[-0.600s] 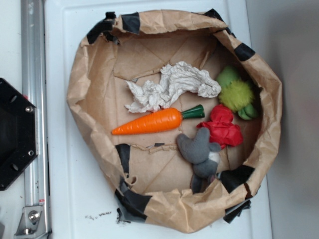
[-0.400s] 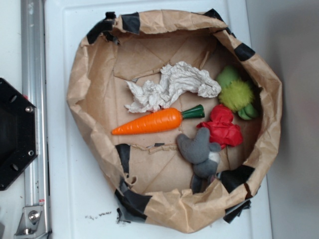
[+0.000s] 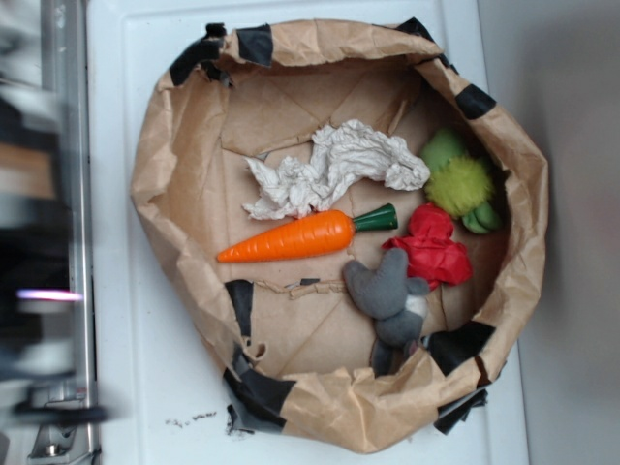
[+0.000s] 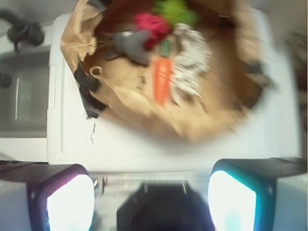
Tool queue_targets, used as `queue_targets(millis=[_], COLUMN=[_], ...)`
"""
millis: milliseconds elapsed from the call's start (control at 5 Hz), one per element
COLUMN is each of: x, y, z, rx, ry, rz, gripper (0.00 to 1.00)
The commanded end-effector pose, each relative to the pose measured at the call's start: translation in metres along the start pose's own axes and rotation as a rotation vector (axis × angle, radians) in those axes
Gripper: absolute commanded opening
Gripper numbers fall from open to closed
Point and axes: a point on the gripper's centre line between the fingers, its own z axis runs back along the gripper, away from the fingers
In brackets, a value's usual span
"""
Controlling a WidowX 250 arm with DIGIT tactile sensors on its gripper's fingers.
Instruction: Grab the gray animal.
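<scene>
Since the earlier frames, only the robot arm (image 3: 39, 242) at the left edge is new, sweeping into view as a motion-blurred streak, while everything in the paper bowl (image 3: 174, 174) on the white tabletop (image 3: 126, 368) has stayed put. Inside the bowl's lower right, the gray animal (image 3: 389, 295) lies just below the orange carrot (image 3: 300, 237), touching the red cloth lump (image 3: 433, 247), with crumpled white paper (image 3: 329, 174) and the green plush toy (image 3: 460, 184) further up. From the wrist view, the pincer (image 4: 151, 199) stands open and empty, its two fingers (image 4: 70, 202) wide apart over the tabletop, well short of the gray animal (image 4: 132, 43).

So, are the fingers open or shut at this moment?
Open. In the wrist view the two fingers stand far apart at the bottom corners, with nothing between them; the gray animal lies untouched in the paper bowl.
</scene>
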Motion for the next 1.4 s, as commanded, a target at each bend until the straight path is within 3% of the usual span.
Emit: queue_targets(millis=[0, 200, 400, 600, 800, 1000, 1200], x=[0.09, 0.118, 0.139, 0.131, 0.114, 0.104, 0.103], y=[0.005, 0.005, -0.011, -0.027, -0.045, -0.053, -0.054], z=[-0.036, -0.048, -0.085, -0.121, -0.146, -0.17, -0.179], rx=[-0.05, -0.022, -0.056, -0.049, -0.105, -0.068, -0.046], ry=[-0.17, -0.298, -0.302, -0.26, -0.217, -0.159, -0.112], rz=[-0.191, -0.263, -0.408, -0.542, -0.661, -0.696, -0.672], gripper=[1.0, 1.0, 1.0, 1.0, 1.0, 0.96, 0.0])
